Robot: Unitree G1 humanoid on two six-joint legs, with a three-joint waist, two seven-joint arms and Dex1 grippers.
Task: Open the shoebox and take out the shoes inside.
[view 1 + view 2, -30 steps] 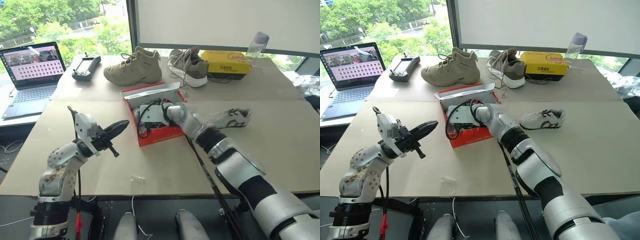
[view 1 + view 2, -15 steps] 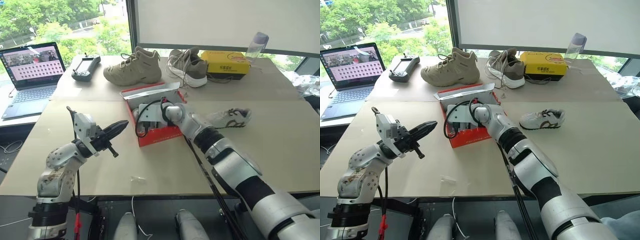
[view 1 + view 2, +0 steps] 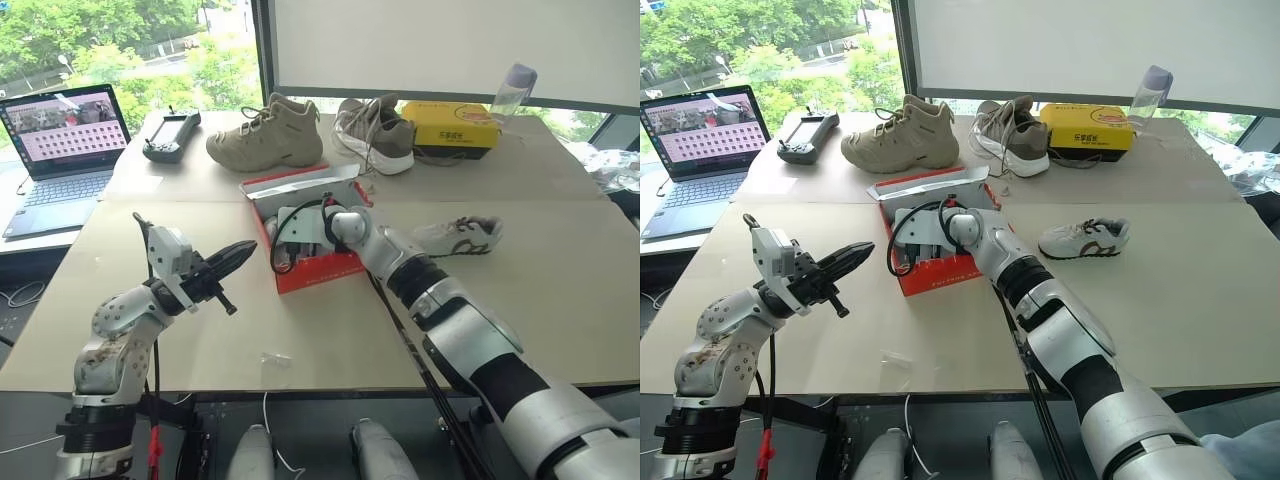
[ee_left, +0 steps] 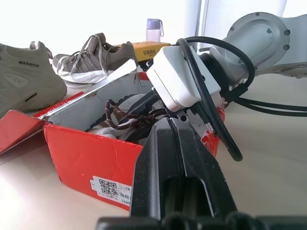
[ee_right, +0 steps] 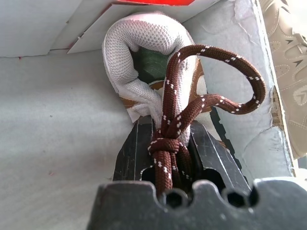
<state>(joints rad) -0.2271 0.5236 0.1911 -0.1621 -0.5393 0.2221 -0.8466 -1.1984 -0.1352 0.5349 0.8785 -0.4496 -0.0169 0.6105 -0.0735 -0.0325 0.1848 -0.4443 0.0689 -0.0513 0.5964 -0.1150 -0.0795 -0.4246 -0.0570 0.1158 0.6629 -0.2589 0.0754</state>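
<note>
The red shoebox (image 3: 318, 268) stands open at the table's middle, its lid (image 3: 300, 182) folded back. My right gripper (image 5: 165, 129) reaches down into it and is shut on a small shoe (image 5: 139, 52) of white mesh, pinching its tongue and brown laces (image 5: 216, 81). In the head views the right wrist (image 3: 335, 226) covers that shoe. A second small shoe (image 3: 460, 237), white with dark trim, lies on the table to the right of the box. My left gripper (image 3: 245, 252) hovers shut and holding nothing, a little left of the box and pointing at it.
Along the far edge sit a big beige boot (image 3: 268, 133), a grey sneaker (image 3: 378, 132), a yellow box (image 3: 452, 125) and a bottle (image 3: 514, 90). At the far left are a laptop (image 3: 62, 150) and a controller (image 3: 172, 133). A small clear scrap (image 3: 277, 357) lies near the front edge.
</note>
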